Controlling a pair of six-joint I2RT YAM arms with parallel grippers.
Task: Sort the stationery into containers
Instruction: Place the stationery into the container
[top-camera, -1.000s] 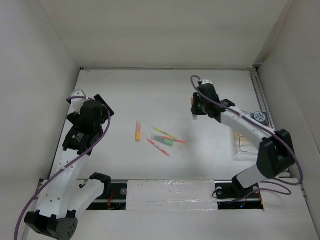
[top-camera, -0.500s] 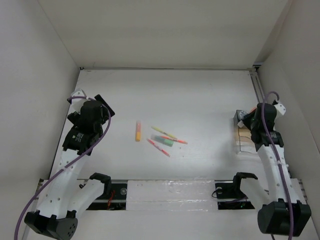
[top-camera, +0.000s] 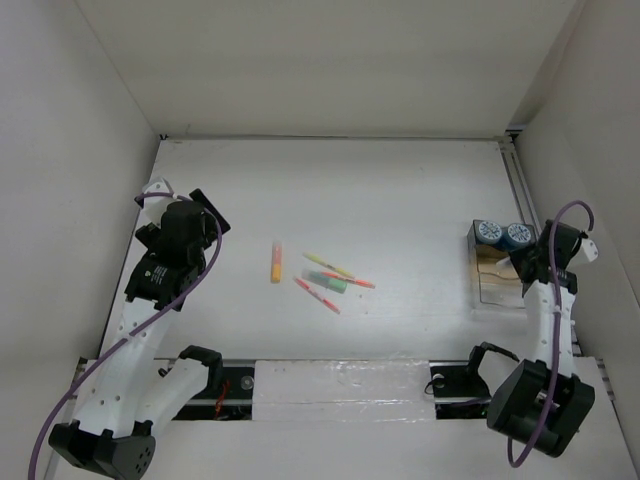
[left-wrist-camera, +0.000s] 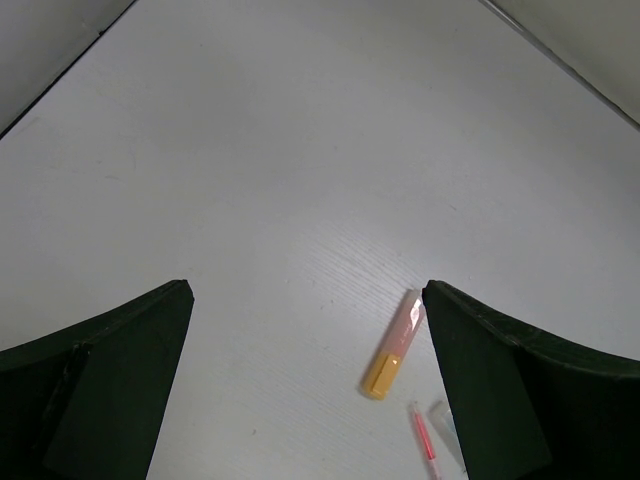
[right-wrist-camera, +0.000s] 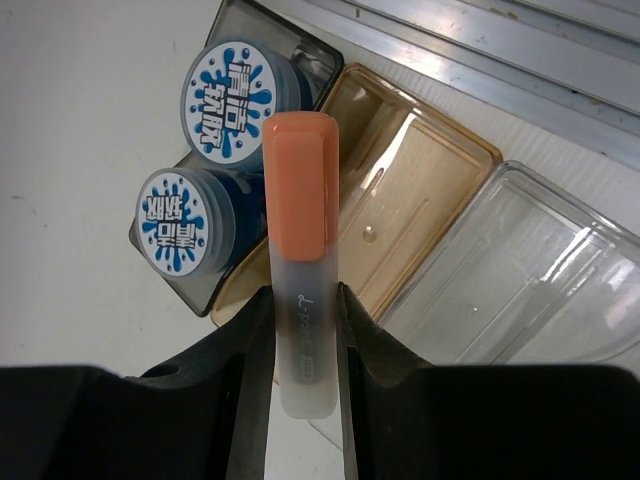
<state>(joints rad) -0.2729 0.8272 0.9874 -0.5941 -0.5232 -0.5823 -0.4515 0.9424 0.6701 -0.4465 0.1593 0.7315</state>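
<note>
Your R gripper (right-wrist-camera: 305, 330) clenched the orange marker (right-wrist-camera: 300, 230) over the tray (right-wrist-camera: 420, 190) edge, by the rolls (right-wrist-camera: 235, 95); release there risked a miss. L gripper (left-wrist-camera: 310, 370) hung open, empty.

1. Both arms are white shells with black joint housings; the left arm (top-camera: 120, 350) carries a chunky black wrist block.
2. A purple cable (top-camera: 214, 243) runs along it; a second purple cable (top-camera: 572, 204) arcs over the right arm (top-camera: 545, 320).
3. The left gripper (left-wrist-camera: 306, 287) has 2 broad, dark matte fingers (left-wrist-camera: 110, 380).
4. The right gripper (right-wrist-camera: 305, 335) shows 2 smooth black fingers.
</note>
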